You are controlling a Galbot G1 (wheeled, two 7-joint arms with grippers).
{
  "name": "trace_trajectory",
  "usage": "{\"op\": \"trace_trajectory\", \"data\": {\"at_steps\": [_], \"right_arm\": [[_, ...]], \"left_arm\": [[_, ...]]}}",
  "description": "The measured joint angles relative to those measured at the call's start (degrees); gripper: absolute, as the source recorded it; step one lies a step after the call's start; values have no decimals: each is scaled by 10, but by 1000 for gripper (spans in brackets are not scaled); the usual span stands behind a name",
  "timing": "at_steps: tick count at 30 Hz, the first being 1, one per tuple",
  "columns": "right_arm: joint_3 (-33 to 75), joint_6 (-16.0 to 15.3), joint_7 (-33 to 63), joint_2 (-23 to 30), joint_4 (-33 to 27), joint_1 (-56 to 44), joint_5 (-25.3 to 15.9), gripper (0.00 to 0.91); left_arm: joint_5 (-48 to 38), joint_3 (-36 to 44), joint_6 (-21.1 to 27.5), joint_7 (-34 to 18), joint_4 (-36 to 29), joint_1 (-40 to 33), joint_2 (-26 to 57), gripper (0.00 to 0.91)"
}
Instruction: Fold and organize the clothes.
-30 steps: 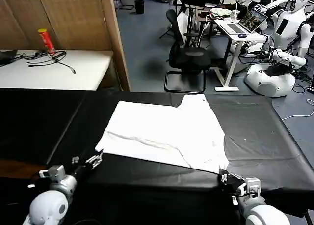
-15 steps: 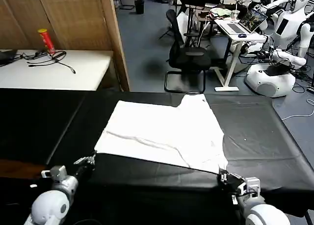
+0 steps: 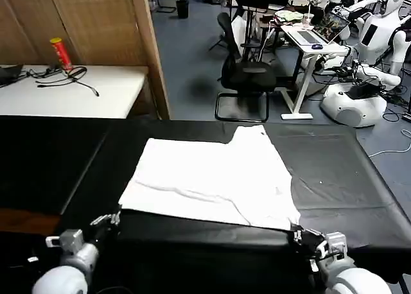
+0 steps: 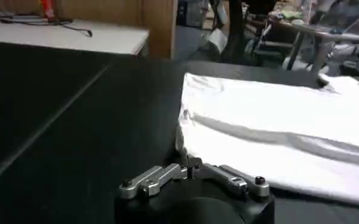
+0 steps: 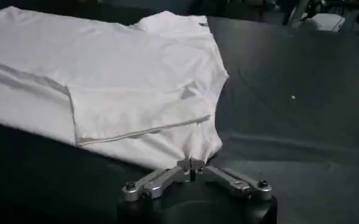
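The shirt lies flat, plain white side up, mid-frame on the black table. The left gripper sits lower left, pinched closed on the shirt's near left corner. The right gripper, lower right, is clamped on the near right corner.

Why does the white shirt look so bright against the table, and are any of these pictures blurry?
Head view: the white T-shirt stands out hard against the black table cover; its folds cast faint grey shadows, and the room behind is evenly lit. Left wrist view: soft all over, the shirt's edge hazy. Right wrist view: dimmer, the shirt greyish, its creases readable.
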Motion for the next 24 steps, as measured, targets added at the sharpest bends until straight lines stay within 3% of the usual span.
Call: {"op": "trace_trajectory", "data": {"at_steps": [5, 6, 7, 10, 11, 12, 19, 24], "right_arm": [[-2, 0, 1, -3, 1, -2, -1, 39], [-1, 0, 1, -3, 3, -3, -1, 39], [0, 0, 1, -3, 5, -4, -1, 49], [5, 0, 1, -3, 11, -9, -1, 302], [7, 0, 1, -3, 14, -11, -1, 507], [9, 0, 1, -3, 17, -14, -1, 878], [31, 0, 1, 0, 56, -35, 2, 878], [54, 0, -1, 1, 76, -18, 33, 878]], "left_arm": [[8, -9, 4, -1, -14, 35, -7, 0], [8, -10, 7, 0, -16, 40, -8, 770], [8, -10, 9, 0, -19, 45, -9, 878], [10, -10, 16, 2, -27, 54, -13, 878], [13, -11, 16, 2, -30, 57, -14, 878], [16, -11, 17, 2, -31, 59, -15, 878], [24, -32, 35, -5, -51, 78, -17, 878], [0, -62, 14, 14, -62, 79, -10, 878]]}}
